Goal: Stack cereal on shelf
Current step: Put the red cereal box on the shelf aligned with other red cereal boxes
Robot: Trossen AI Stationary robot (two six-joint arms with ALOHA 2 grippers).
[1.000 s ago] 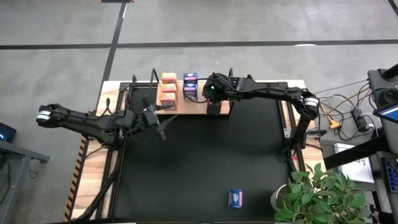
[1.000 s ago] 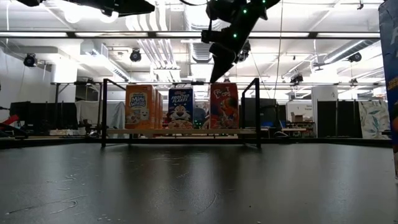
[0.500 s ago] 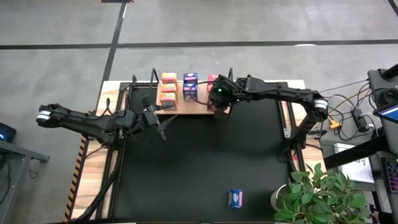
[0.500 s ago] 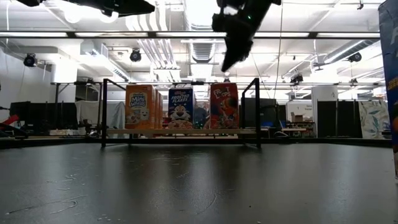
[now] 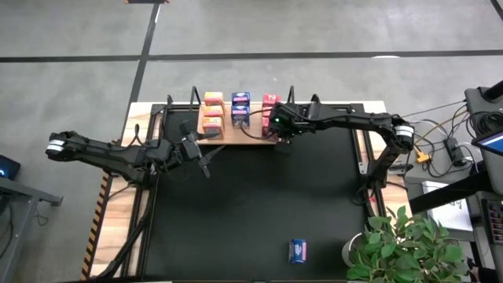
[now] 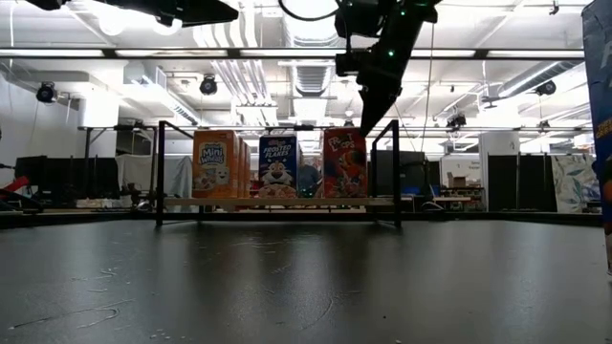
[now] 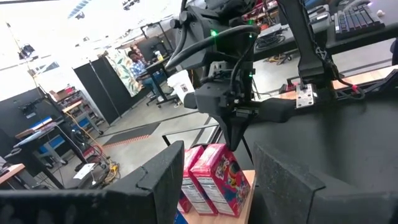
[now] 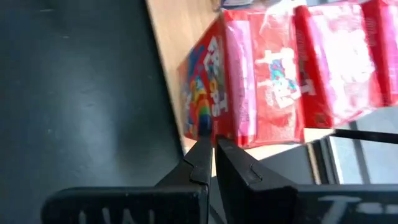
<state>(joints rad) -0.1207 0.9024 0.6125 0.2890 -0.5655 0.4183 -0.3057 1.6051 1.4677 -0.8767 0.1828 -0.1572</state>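
Note:
The wooden shelf (image 5: 250, 135) lies at the table's far side. On it stand orange boxes (image 5: 212, 111), blue boxes (image 5: 240, 108) and red boxes (image 5: 270, 103), each row upright on its base, as the low view shows (image 6: 214, 164), (image 6: 277, 164), (image 6: 344, 162). My right gripper (image 5: 284, 135) is shut and empty, hanging above the shelf's right end, just right of and above the front red box (image 8: 205, 99). My left gripper (image 5: 206, 167) is open and empty, raised near the shelf's left end. One blue box (image 5: 298, 251) lies on the mat near the front edge.
The shelf's black end posts (image 6: 395, 172) rise right beside my right gripper (image 6: 371, 113). The black mat (image 5: 251, 204) covers the table between the shelf and the loose blue box. A potted plant (image 5: 405, 244) stands at the near right corner.
My right gripper has gone toward the table's right edge, from over the front red box to beyond its right side, staying above the shelf. The red boxes, covered in the high view before, now show. The boxes have not moved.

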